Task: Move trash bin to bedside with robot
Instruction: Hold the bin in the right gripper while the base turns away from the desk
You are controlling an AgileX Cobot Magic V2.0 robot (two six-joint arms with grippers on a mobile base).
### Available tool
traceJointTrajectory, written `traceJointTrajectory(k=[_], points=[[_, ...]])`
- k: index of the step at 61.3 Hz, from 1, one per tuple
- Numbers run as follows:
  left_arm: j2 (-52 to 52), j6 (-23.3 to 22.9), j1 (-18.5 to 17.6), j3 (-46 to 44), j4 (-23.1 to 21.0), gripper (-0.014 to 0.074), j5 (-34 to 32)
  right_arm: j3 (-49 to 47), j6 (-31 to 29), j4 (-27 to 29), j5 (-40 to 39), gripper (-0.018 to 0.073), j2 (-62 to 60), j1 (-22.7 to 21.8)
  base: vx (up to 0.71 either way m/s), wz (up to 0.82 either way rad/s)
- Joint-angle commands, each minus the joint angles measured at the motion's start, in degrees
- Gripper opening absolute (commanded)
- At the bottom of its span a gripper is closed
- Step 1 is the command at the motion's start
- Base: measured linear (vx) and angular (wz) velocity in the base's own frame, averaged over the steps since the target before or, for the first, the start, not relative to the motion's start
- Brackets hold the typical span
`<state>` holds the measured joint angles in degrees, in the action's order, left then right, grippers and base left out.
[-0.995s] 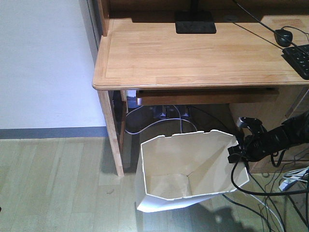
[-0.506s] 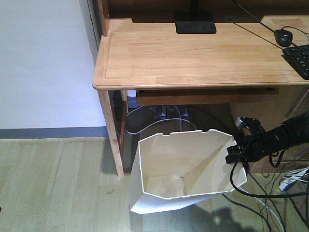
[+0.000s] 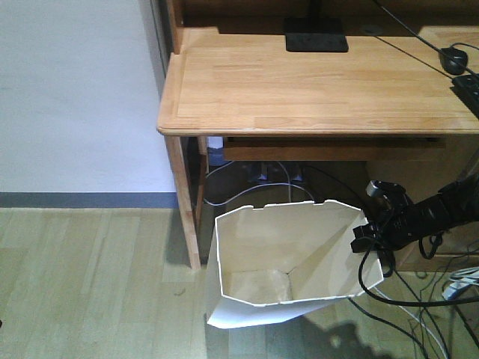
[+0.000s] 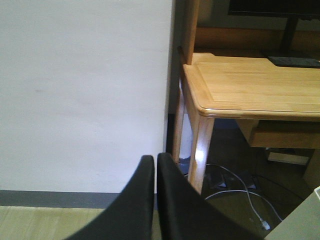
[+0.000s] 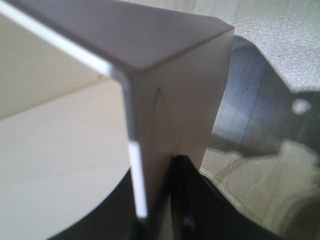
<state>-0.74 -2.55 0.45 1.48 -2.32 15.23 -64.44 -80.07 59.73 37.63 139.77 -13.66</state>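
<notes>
wood floor [image 3: 90,284] | desk [image 3: 314,90] beside wall [image 3: 75,97] | right end effector [image 3: 366,235] clamps trash bin [image 3: 262,247] rim | left end effector [image 4: 155,160] closed

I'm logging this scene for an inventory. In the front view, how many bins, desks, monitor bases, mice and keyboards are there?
bin: 1
desk: 1
monitor base: 1
mouse: 1
keyboard: 1
Total: 5

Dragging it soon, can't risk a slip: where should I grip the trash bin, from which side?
Grip the trash bin by the rim on the robot's right, from above, one finger inside, one outside. Its top is open and the walls are thin flat panels; the right end effector straddles that edge.
</notes>
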Motion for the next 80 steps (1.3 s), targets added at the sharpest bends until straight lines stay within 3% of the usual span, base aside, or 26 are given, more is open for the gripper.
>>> traceJointTrajectory(k=[1,80], points=[[-0.81,-0.32,-0.01,1.07,-0.25,-0.0006,-3.96,-0.82,0.2,4.71,12.45,-0.0003,-4.66,-0.12,-0.04,0.17],[-0.81,-0.32,-0.01,1.07,-0.25,-0.0006,-3.96,-0.82,0.2,4.58,12.45,-0.0003,-4.66,-0.12,-0.01,0.49]])
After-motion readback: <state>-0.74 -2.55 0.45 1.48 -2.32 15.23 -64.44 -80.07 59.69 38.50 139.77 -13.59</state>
